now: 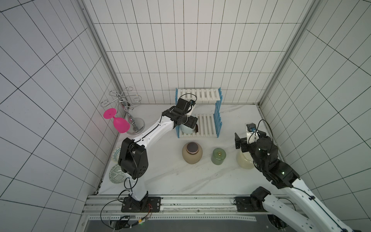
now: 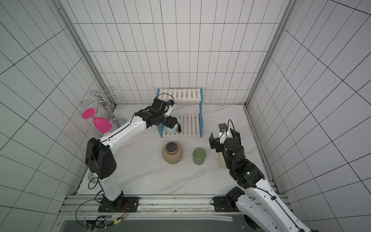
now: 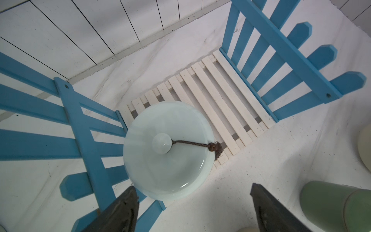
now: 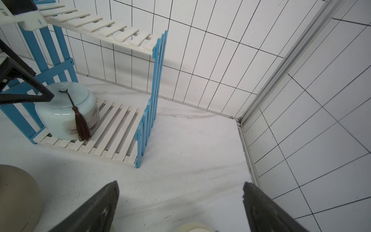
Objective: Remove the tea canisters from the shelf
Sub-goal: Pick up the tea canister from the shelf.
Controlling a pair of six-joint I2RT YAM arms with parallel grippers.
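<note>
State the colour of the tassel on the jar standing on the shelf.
Dark brown; the tassel shows best in the right wrist view, against the pale-blue jar.

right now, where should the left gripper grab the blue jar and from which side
Probably the knob on top of the lid, from above: the blue jar stands upright under the open left gripper. The knob is small and round. Set one finger front and one back, since the fence is close beside it.

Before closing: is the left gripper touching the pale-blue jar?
Cannot tell. Left wrist view: one left gripper finger clears the pale-blue jar; the other overlaps its rim.
</note>
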